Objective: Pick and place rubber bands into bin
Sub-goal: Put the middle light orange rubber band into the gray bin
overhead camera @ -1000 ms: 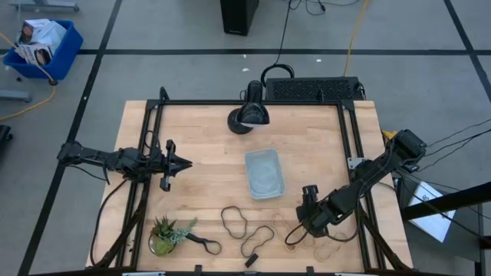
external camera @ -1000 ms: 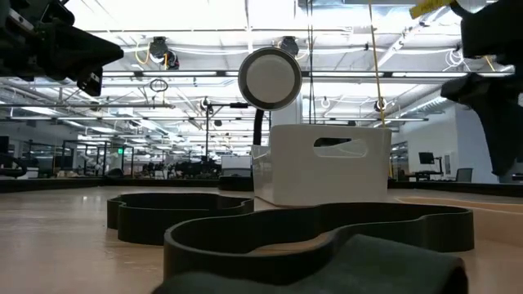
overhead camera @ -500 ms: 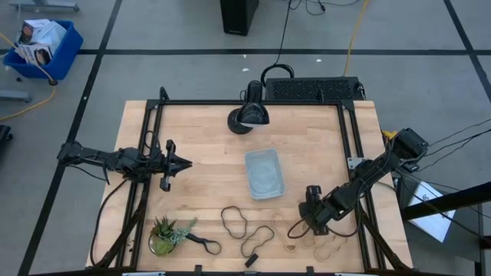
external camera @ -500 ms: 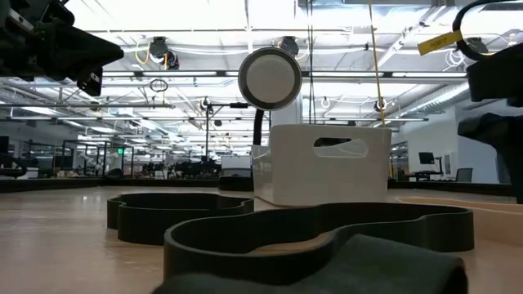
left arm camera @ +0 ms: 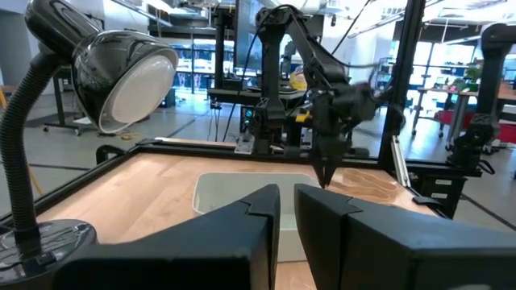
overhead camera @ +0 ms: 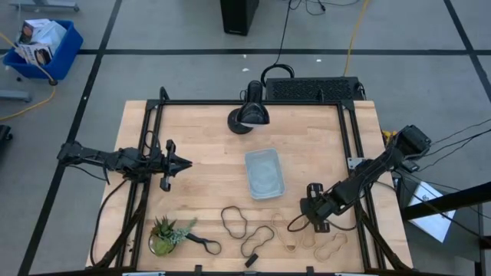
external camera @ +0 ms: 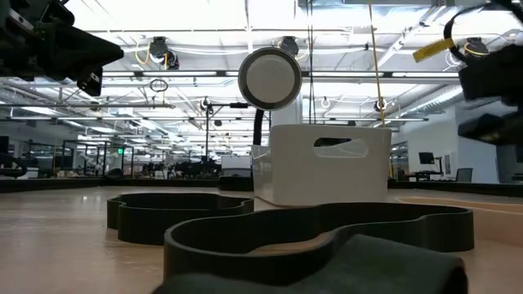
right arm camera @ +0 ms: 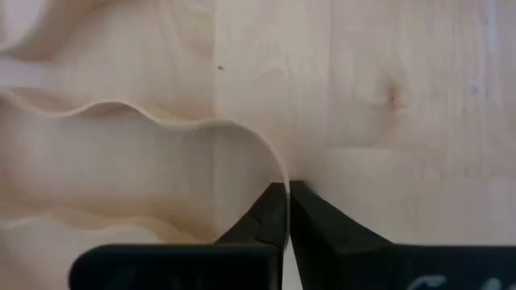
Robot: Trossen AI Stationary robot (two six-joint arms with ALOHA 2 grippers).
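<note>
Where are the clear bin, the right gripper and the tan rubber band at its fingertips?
Clear bin (overhead camera: pixel 264 173): high view, bare floor of the tray.
Right gripper (right arm camera: pixel 286 187): right wrist view, between its closed fingertips.
Tan rubber band (right arm camera: pixel 161 121): right wrist view, its wavy upper edge.

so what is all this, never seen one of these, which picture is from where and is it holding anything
It is a two-armed robot at a wooden table, meant to move rubber bands into the clear bin. One picture looks straight down from overhead, one looks level across the tabletop, and one comes from a camera on each wrist. The left claw waits over the table's left side, holding nothing. The right claw is down near the front right and has pinched shut on a tan band; its wrist picture shows the tips closed on the loop's edge. Black bands, more tan ones, a lamp and a small plant also sit on the table.
</note>
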